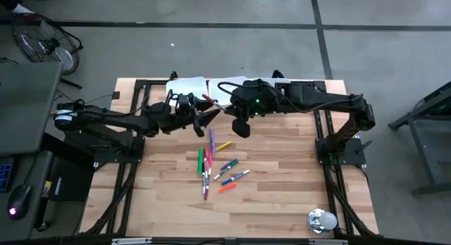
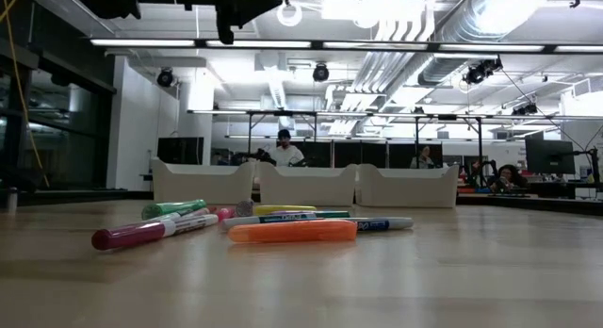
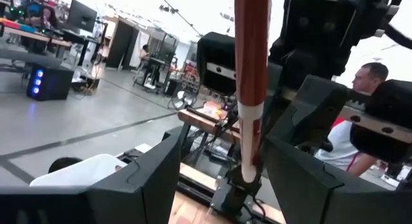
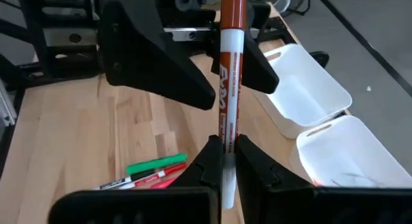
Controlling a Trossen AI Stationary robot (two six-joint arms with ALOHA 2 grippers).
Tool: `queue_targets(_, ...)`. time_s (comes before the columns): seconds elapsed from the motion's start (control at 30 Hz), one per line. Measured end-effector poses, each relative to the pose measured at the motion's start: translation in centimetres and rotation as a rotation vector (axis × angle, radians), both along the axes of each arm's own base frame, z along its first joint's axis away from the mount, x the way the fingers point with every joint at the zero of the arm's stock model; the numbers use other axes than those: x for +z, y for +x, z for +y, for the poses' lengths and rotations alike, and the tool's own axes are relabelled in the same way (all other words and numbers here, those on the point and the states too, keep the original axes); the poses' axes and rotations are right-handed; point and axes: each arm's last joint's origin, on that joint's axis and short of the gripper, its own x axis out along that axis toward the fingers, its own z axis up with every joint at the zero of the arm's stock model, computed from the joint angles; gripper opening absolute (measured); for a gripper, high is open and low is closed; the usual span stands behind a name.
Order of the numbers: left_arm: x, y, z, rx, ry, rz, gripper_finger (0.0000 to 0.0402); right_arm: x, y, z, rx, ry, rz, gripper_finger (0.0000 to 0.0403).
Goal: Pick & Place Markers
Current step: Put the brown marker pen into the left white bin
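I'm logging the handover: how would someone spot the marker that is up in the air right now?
Find the white trays at the table's far edge. Just in front of them the two grippers meet: the right gripper is shut on a red-capped, white-barrelled marker. It alone is off the table; the other markers lie loose mid-table.

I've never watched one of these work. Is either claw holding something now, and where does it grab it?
Yes. The right gripper is shut on a red-capped marker, pinching its white barrel near the lower end. The left gripper stands open around that marker without closing on it.
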Motion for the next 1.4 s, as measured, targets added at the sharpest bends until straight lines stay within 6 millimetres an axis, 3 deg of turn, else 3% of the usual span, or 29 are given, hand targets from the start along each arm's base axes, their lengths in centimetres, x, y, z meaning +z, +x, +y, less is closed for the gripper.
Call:
queue_targets(0.63,0.1,0.0,-0.1,-0.039,-0.011,-0.016,0.0212,-0.6,1.2,-0.3,0.032,0.024,-0.026,0.0012)
queue_targets(0.83,0.1,0.0,-0.2,-0.058,-0.006,-0.016,0.0150,-0.9,1.6,-0.5,0.035,0.037,-0.027,0.0012)
queue_targets(1.07,0.0,0.0,-0.2,-0.073,-0.006,-0.006,0.0034,-1.3,2.0,-0.5,0.035,0.040,-0.016,0.0010)
queue_targets(1.4,0.0,0.1,-0.3,-0.097,0.005,0.003,0.0028,-1.4,1.9,-0.5,0.030,0.038,-0.011,0.0009)
